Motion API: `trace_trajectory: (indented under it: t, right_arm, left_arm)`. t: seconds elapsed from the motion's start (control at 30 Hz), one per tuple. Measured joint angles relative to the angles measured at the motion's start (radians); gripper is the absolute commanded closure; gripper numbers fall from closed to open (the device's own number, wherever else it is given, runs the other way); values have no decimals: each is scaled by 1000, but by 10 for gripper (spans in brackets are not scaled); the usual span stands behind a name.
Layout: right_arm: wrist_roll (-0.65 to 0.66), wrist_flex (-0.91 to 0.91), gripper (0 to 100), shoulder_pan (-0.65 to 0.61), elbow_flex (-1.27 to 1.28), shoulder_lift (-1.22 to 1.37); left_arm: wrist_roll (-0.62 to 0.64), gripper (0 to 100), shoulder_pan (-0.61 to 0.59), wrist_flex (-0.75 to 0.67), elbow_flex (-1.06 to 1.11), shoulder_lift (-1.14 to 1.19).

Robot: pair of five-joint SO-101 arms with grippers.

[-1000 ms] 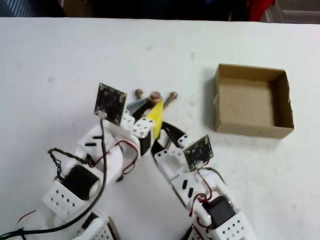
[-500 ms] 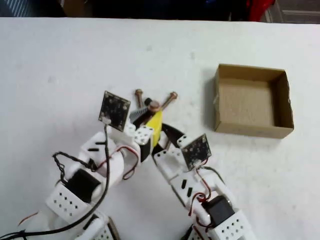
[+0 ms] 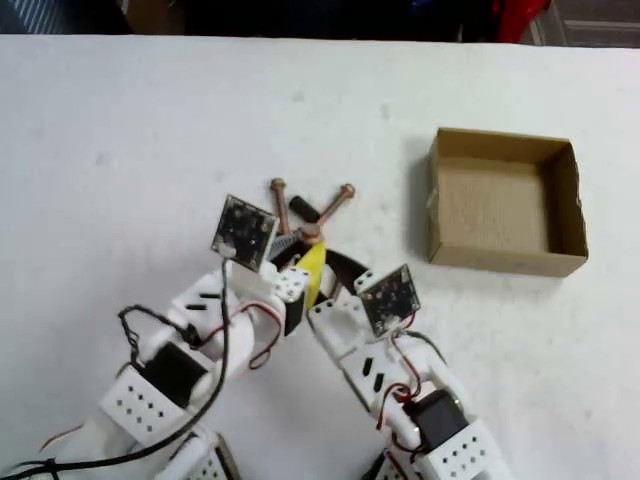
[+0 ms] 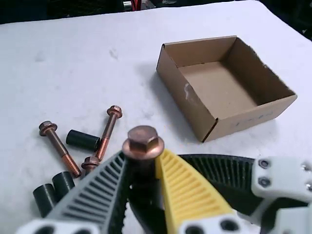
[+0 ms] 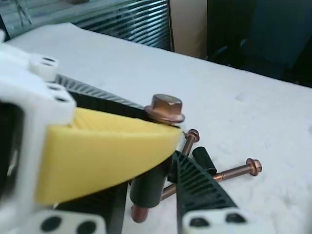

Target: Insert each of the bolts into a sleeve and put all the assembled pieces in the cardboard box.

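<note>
My left gripper (image 4: 143, 163) is shut on a copper bolt (image 4: 143, 143), its grey and yellow fingers clamping just under the hex head. In the right wrist view the bolt (image 5: 165, 108) runs down through a black sleeve (image 5: 146, 187), and its tip pokes out below. My right gripper (image 5: 155, 181) is shut on that sleeve. From above, both grippers meet at the bolt (image 3: 310, 235), left gripper (image 3: 306, 246) over right gripper (image 3: 322, 275). Loose bolts (image 4: 58, 146) (image 4: 108, 130) and black sleeves (image 4: 83, 140) (image 4: 63, 183) lie on the table. The cardboard box (image 3: 505, 200) is empty.
The white table (image 3: 150, 120) stretches open to the left and far side. The box stands to the right of the arms, a short gap from the loose parts. A loose bolt (image 3: 340, 200) and sleeve (image 3: 305, 210) lie just beyond the grippers.
My left arm has drawn back toward the near edge, bringing the bolt down over the right gripper. The right arm has barely shifted.
</note>
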Motion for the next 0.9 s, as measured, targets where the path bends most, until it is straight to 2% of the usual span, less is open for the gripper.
trace_trajectory:
  t: [0.4, 0.63, 0.9]
  right_arm:
    - [0, 0, 981, -2, 0, 0]
    - [0, 0, 981, 0, 0, 0]
    - [0, 0, 981, 6, 0, 0]
  left_arm:
    - [-2, 972, 0, 23, -8, 0]
    - [-2, 812, -8, 26, -8, 0]
    - [-2, 804, -66, 31, -6, 0]
